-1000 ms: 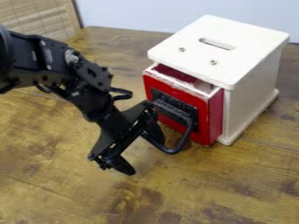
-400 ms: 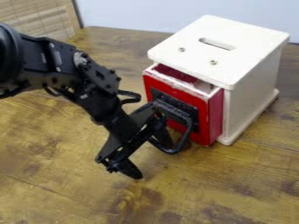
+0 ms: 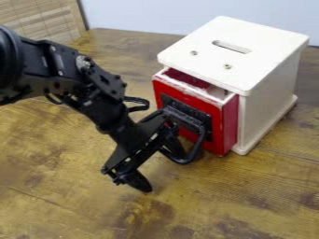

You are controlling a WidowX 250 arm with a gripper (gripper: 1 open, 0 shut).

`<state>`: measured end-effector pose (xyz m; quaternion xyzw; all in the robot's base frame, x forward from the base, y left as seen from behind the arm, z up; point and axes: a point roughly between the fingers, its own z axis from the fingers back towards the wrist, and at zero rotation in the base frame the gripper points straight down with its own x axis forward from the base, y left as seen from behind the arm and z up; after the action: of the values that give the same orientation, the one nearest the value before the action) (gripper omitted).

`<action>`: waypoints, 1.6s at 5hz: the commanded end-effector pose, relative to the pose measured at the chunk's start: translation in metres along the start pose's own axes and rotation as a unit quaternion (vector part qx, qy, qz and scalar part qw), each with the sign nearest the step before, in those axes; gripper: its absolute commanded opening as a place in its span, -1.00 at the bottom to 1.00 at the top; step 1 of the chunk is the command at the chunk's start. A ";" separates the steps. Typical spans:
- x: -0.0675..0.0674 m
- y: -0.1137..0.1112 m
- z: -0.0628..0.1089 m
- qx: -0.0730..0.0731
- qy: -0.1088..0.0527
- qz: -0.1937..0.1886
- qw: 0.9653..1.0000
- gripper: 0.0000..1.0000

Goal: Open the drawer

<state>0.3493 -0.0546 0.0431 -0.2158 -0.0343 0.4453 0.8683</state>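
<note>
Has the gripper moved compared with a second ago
Yes. The gripper has shifted slightly lower and to the right in the image, judged against the white cabinet. The red drawer looks equally ajar.

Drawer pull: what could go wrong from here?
1. The end effector sits at the black handle, but whether it grips the loop is unclear; a loose hold could slip off mid-pull.
2. The red drawer is only slightly out, and the white cabinet stands free on the wooden table; a pull might drag the whole box.
3. An off-axis pull could jam the drawer.
</note>
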 end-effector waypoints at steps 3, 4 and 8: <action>0.002 -0.012 0.011 -0.029 -0.014 0.020 0.999 1.00; -0.004 -0.014 0.012 -0.028 -0.004 0.006 1.000 1.00; -0.001 -0.010 0.012 -0.024 0.036 -0.049 0.998 1.00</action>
<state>0.3457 -0.0610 0.0452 -0.2410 -0.0070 0.3980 0.8851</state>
